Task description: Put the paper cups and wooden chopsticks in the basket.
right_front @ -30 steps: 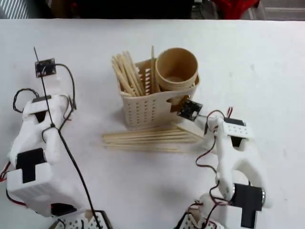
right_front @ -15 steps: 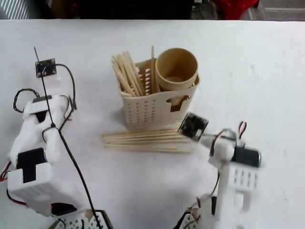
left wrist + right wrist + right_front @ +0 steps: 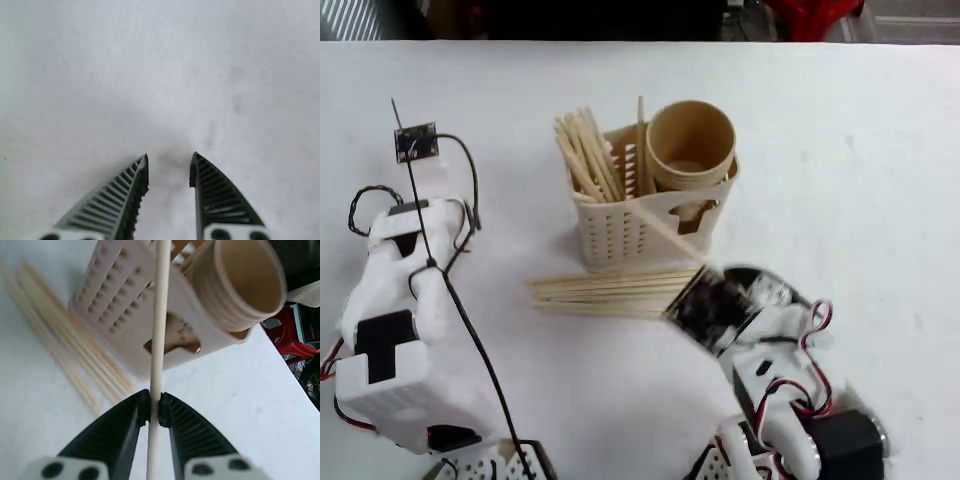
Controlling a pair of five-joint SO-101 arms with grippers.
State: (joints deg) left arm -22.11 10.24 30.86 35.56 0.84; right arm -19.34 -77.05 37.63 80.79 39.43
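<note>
Chopstick (image 3: pixel 157 330) pinched tight in the right gripper (image 3: pixel 154 412), its far end crossing the basket (image 3: pixel 120 310), perhaps touching it. Left gripper (image 3: pixel 168 167) hangs narrowly parted toward the left edge of the table (image 3: pixel 840 120). Loose chopsticks (image 3: pixel 600 292) run partly under the right arm.

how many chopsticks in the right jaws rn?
1. One pale wooden chopstick, pinched in the jaws of the right gripper, pointing toward the white slotted plastic basket. Other chopsticks lie on the table.
</note>
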